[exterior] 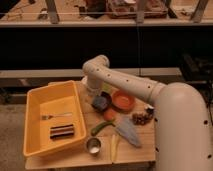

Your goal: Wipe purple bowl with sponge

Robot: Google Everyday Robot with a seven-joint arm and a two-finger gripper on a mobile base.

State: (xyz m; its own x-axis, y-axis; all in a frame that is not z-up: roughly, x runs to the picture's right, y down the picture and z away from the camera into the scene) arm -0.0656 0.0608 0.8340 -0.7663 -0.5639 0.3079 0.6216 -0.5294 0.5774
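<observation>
The gripper [95,96] hangs low over the small round dark purple bowl [104,107], which sits on the wooden worktop [145,150] toward its far edge. The bowl is between the yellow plastic tub [35,125] and the orange-red bowl [123,100]. The flat blue-grey sponge [100,100] shows on the purple bowl, right beneath the gripper. I cannot tell whether the gripper clasps it.

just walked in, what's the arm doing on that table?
The robot's one arm reaches over the table, with its gripper down at the purple bowl, next to the orange bowl. A blue-grey patch at the bowl looks like the sponge, so it appears to be mid-wipe. The yellow bin beside it holds a fork.
</observation>
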